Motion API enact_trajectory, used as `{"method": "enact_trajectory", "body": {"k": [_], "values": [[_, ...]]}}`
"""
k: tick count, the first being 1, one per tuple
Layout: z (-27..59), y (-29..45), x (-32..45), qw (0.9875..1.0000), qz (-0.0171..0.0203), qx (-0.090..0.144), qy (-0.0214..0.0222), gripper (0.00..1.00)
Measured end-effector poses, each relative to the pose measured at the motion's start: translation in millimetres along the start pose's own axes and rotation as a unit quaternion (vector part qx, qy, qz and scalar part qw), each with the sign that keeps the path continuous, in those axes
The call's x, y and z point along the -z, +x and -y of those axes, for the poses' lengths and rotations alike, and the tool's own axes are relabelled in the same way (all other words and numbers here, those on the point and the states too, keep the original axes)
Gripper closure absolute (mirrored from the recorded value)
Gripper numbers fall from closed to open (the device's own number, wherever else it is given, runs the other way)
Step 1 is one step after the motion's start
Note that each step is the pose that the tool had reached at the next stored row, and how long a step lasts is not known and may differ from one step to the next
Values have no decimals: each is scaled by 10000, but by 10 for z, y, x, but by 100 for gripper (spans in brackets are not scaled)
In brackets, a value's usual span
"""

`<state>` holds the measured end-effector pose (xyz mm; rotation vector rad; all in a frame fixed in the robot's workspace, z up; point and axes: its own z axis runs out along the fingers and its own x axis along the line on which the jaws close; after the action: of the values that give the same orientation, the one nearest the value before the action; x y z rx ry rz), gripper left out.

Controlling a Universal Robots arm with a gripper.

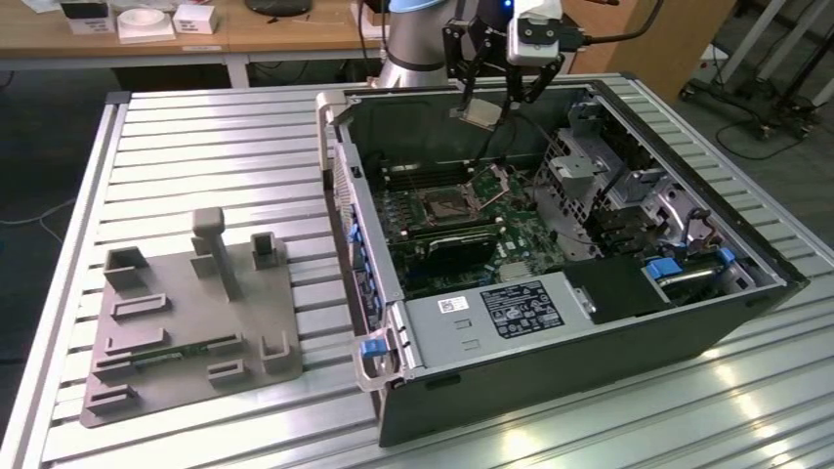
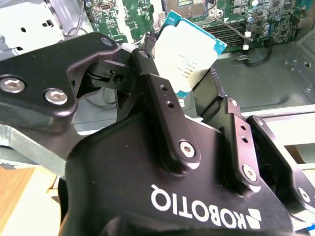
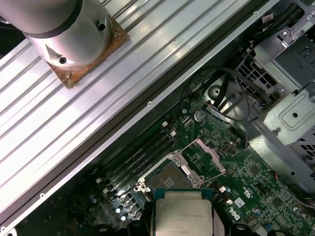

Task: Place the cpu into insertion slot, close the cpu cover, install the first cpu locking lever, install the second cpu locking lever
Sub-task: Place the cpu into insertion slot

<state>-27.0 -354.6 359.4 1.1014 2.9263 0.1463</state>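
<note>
Cpu [image 2: 189, 51]: pinched by gripper [image 2: 183, 69], held above case [image 1: 548, 381], well apart from slot [image 3: 170, 177]. Slot: seen empty. Cover [image 3: 205, 158]: raised open. All four steps judged outstanding; nothing seated or locked.

Bright, even light; glare on table [image 1: 561, 438]

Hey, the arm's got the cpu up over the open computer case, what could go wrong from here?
The gripper pinches the cpu by its edges, in the air short of the insertion slot; a slip could drop it onto the board. The cpu cover stands open beside the slot, so the cpu or a finger might catch it. Lowered askew, the cpu may not seat.
</note>
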Motion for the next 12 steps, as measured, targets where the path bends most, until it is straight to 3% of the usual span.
{"method": "enact_trajectory", "body": {"k": [12], "values": [[1,1,-6,9995,29,-318,-7,46]]}}
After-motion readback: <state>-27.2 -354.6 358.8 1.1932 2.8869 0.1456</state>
